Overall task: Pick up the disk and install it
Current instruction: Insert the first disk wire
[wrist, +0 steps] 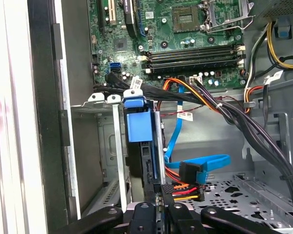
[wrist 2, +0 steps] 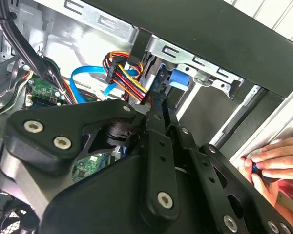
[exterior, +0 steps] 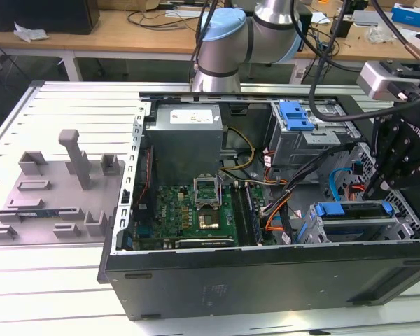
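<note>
The gripper (wrist: pixel 160 196) is clamping the flat silver, blue-framed disk (wrist: pixel 139 126), which is sitting largely inside the grey metal drive bay (wrist: pixel 100 141), with final seating apparently outstanding.

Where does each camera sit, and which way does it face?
Exterior view: off the arm, looking down into the open computer case; arm and gripper show.
First wrist view: on the wrist, looking along the gripper at the disk, motherboard beyond.
Second wrist view: on the wrist, looking past the gripper into the case; a person's hand alongside.
Shared: both wrist views show the gripper; exterior and first wrist views, the motherboard.
</note>
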Controlling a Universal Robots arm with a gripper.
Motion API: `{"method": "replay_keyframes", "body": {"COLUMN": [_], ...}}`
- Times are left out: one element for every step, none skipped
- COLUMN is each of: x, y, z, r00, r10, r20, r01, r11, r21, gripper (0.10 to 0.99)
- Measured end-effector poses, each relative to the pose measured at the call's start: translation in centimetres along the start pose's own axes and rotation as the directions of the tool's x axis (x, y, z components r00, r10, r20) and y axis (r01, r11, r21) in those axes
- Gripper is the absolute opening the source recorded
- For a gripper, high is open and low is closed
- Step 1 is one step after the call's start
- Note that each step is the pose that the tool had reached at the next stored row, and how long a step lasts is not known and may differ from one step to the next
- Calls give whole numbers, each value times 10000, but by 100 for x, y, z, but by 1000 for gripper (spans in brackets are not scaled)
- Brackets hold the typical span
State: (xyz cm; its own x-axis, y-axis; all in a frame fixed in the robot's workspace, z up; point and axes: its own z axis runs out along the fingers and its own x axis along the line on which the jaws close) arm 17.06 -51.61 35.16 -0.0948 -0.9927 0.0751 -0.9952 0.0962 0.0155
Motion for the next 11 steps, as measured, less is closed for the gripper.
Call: {"method": "replay_keyframes", "body": {"x": [-16,-23,-23,-24,-23,-23,-23,-23,-22,-22,-22], "y": [1,2,2,3,3,5,8,12,14,17,20], "z": [0,-2,-1,-2,-1,-1,-1,0,-1,0,0], "r00": [10000,10000,10000,10000,10000,9999,9999,9998,9998,9997,9996], "r10": [3,6,15,33,51,81,124,177,202,225,260], "r20": [-26,-48,-71,-78,-76,-76,-74,-72,-73,-71,-70], "r01": [-3,-6,-15,-33,-50,-80,-123,-175,-201,-224,-259], "r11": [10000,10000,10000,10000,9999,9998,9998,9997,9996,9996,9995], "r21": [2,4,14,87,128,158,169,173,174,175,176], "gripper": [165,165,165,165,165,165,165,165,165,165,165]}}
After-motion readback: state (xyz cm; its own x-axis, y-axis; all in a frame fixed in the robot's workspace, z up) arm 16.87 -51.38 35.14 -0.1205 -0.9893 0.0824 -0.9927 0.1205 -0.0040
